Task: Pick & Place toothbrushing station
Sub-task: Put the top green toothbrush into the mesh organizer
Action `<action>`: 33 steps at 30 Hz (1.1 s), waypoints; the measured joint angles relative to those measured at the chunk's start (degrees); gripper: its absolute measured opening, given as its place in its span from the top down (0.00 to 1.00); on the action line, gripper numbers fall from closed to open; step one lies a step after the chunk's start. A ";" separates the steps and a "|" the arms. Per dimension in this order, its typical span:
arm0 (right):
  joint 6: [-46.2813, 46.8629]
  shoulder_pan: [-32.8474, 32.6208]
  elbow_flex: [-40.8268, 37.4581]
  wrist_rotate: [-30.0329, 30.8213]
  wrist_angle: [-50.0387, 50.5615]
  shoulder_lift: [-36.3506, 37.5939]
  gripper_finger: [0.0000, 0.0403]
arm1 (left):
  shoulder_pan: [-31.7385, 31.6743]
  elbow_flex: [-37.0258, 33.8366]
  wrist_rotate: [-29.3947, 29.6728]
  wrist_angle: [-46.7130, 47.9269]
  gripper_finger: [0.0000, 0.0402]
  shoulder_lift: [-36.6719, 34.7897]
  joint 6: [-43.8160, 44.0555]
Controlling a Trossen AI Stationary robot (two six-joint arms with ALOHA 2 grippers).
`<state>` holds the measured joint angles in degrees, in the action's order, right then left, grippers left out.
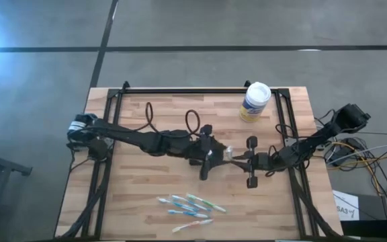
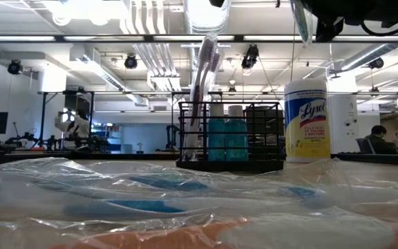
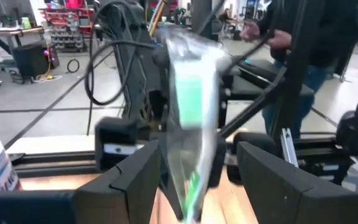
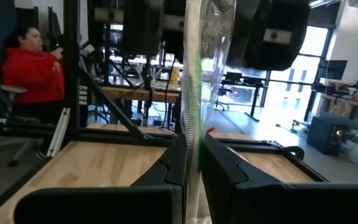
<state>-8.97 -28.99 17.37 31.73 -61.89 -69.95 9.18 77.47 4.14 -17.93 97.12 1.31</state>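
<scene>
The toothbrushing station (image 2: 230,160), a black wire holder with toothbrushes and blue bottles in it, stands on the table in the low view; I cannot pick it out in the high view. Above the table's middle my two grippers face each other. My right gripper (image 1: 238,158) (image 4: 193,163) is shut on a clear-wrapped green toothbrush (image 1: 228,153) (image 4: 194,93). My left gripper (image 1: 213,156) (image 3: 194,183) is open, one finger on each side of that same pack (image 3: 191,93); whether a finger touches it, I cannot tell. My right gripper pinches the toothbrush's clear wrapper (image 4: 194,134) between its two fingers. The fingers come level from the table's right side and lie across the pack. The pack stands on end in the hold, clear of the table, and reaches into my open left gripper.
A white-lidded, yellow-labelled wipes canister (image 1: 254,101) (image 2: 307,119) stands at the far right. Several wrapped toothbrushes (image 1: 190,208) lie near the front edge, right before the low camera. A black frame (image 1: 284,134) runs round the table. A person in red (image 4: 36,68) sits beyond the table.
</scene>
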 joint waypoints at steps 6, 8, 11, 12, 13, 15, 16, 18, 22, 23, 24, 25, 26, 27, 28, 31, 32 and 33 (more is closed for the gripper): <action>-0.22 0.02 -0.07 1.42 0.02 0.00 0.94 | -0.42 0.14 0.06 0.61 0.46 0.53 0.01; -0.35 0.25 -0.07 1.51 0.00 0.00 0.94 | -0.42 0.14 0.04 0.44 0.46 0.72 -0.44; -0.46 0.59 -0.07 1.53 0.01 0.00 0.94 | -0.46 0.14 0.00 0.24 0.46 1.49 -1.69; -0.46 0.66 -0.07 1.54 0.05 0.00 0.94 | -0.47 0.13 -0.07 0.47 0.47 1.62 -2.05; -0.46 0.74 -0.07 1.60 0.02 -0.25 0.94 | -0.50 0.09 -0.07 0.45 0.48 1.73 -2.63; -0.50 0.79 -0.10 1.94 0.20 -0.71 0.94 | -0.60 0.09 -0.04 -0.55 0.51 1.75 -3.97; -0.52 0.81 -0.13 2.40 0.22 -0.93 0.94 | -0.64 0.09 -0.04 -1.27 0.54 1.75 -4.42; -0.59 1.24 -0.09 2.82 -0.05 -1.48 0.94 | -0.93 0.09 -0.21 -2.25 0.60 1.73 -4.73; -0.74 2.27 0.57 2.97 0.00 -2.49 0.94 | -1.53 0.09 -1.52 -1.92 0.80 1.73 -5.39; -0.72 2.48 0.74 2.97 0.01 -2.59 0.94 | -1.61 0.11 -1.86 -1.55 0.86 1.73 -5.37; -0.73 2.59 0.88 2.97 0.02 -2.80 0.94 | -1.63 0.11 -2.16 -1.02 0.92 1.73 -5.42; -0.73 2.66 0.96 2.93 -0.01 -3.13 0.94 | -1.63 0.11 -2.48 -0.74 0.95 1.73 -5.58; -0.65 2.71 0.96 2.86 0.01 -3.43 0.94 | -1.61 0.11 -2.79 -0.23 0.96 1.73 -5.61; -0.42 2.71 0.96 2.82 0.22 -3.65 0.94 | -1.60 0.11 -2.96 -0.11 0.96 1.73 -5.74; 0.15 2.73 0.96 2.84 0.21 -3.93 0.93 | -1.61 0.11 -3.02 0.06 0.95 1.73 -6.03; 1.22 2.80 0.96 3.02 0.22 -4.09 0.86 | -1.96 0.08 -3.03 0.63 0.96 1.19 -7.96; 1.26 2.82 0.96 3.02 0.18 -4.07 0.83 | -2.19 0.08 -2.89 0.88 0.96 0.80 -8.31; 1.37 2.80 0.94 3.03 0.25 -3.94 0.80 | -2.45 0.07 -2.97 1.00 0.96 0.42 -8.36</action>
<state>-7.61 -26.20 18.31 34.76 -61.63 -73.89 6.73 77.54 1.17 -16.94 97.54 -7.05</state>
